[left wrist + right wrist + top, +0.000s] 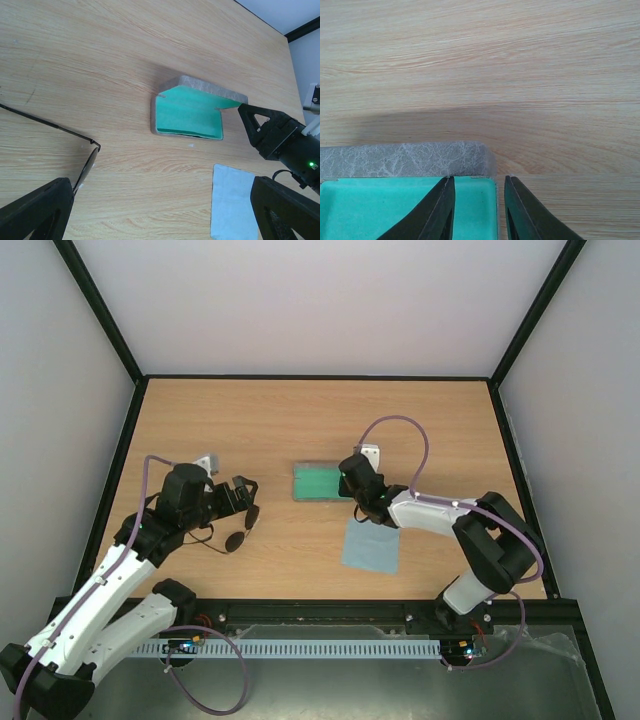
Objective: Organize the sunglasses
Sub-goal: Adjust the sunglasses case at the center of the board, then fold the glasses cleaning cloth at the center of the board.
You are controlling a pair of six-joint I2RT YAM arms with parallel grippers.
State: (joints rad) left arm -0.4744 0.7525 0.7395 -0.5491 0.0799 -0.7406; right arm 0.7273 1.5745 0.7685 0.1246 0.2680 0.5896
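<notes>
- Sunglasses (pixel 234 539) lie on table (pixel 260 420), outside open case (pixel 318 482); nothing stowed yet.
- Left gripper (pixel 246 502) released, near them.
- Right gripper (pixel 477 200) astride case rim; grip cannot be told.

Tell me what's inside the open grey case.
The case shows only green lining; the sunglasses lie outside, on the table. One of the fingers of the right gripper reaches over its right end, covering a strip of lining.

Overhead rear view plus close wrist views, case (pixel 318 481) common to all.
</notes>
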